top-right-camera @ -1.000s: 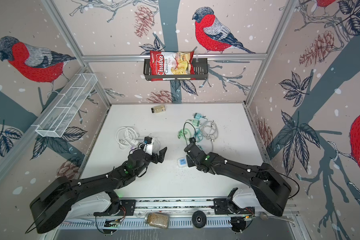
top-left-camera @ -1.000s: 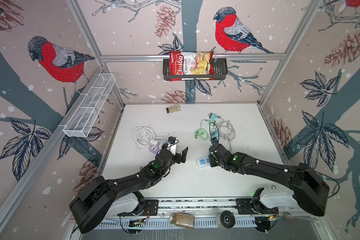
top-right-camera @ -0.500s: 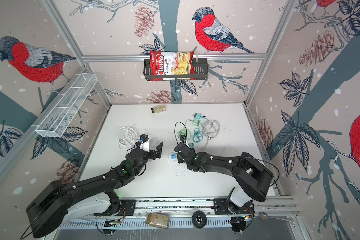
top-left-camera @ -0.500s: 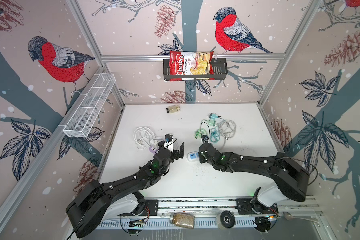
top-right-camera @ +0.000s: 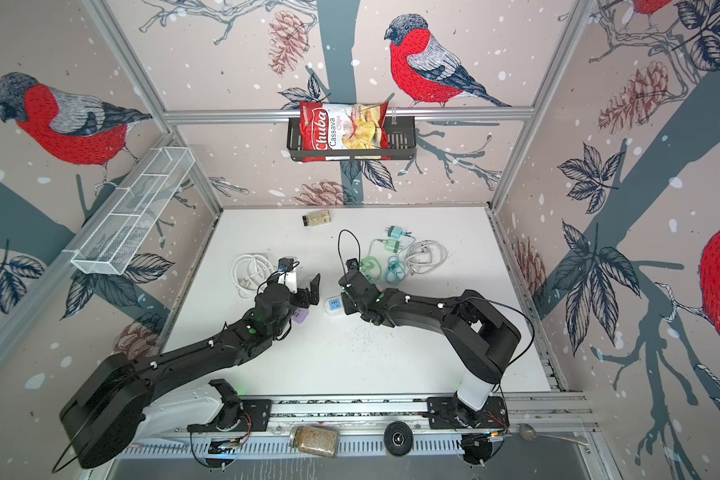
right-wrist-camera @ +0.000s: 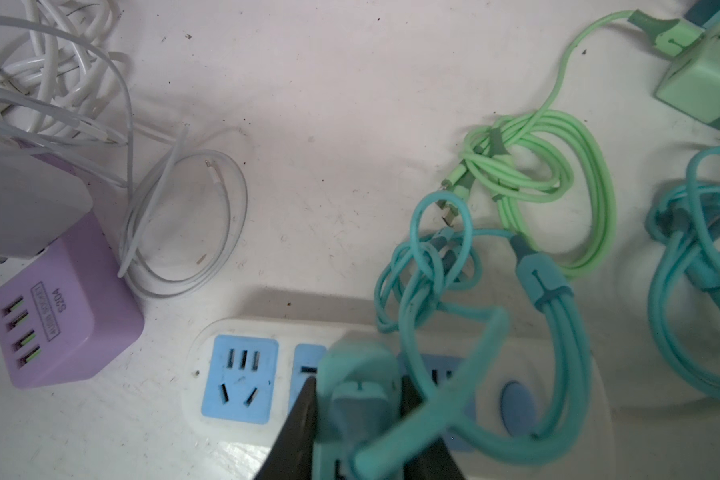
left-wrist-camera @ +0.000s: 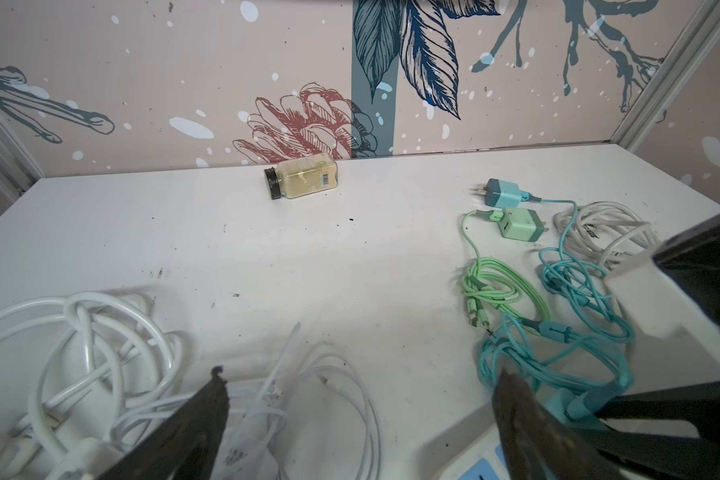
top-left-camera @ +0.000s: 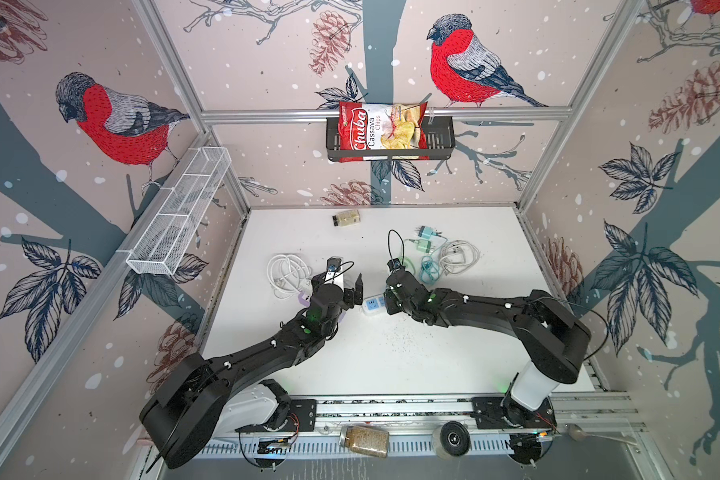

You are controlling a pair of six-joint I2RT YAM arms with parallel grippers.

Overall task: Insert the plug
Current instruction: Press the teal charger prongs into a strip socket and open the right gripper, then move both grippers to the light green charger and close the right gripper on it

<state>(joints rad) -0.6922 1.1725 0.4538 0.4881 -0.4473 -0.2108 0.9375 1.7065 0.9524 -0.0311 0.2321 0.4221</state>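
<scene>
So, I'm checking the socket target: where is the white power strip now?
In both top views the power strip lies mid-table, beside the purple USB hub, partly under the right gripper and its teal plug.

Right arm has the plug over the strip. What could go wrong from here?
1. The power strip lies free, with the left gripper open near its end: pushing may slide it.
2. The teal cable loops across the strip and could snag the plug held in the right gripper.

right claw (right-wrist-camera: pixel 357 388) with plug (right-wrist-camera: pixel 355 363), power strip (top-left-camera: pixel 370 305) slid toward left claw (left-wrist-camera: pixel 360 376)
</scene>
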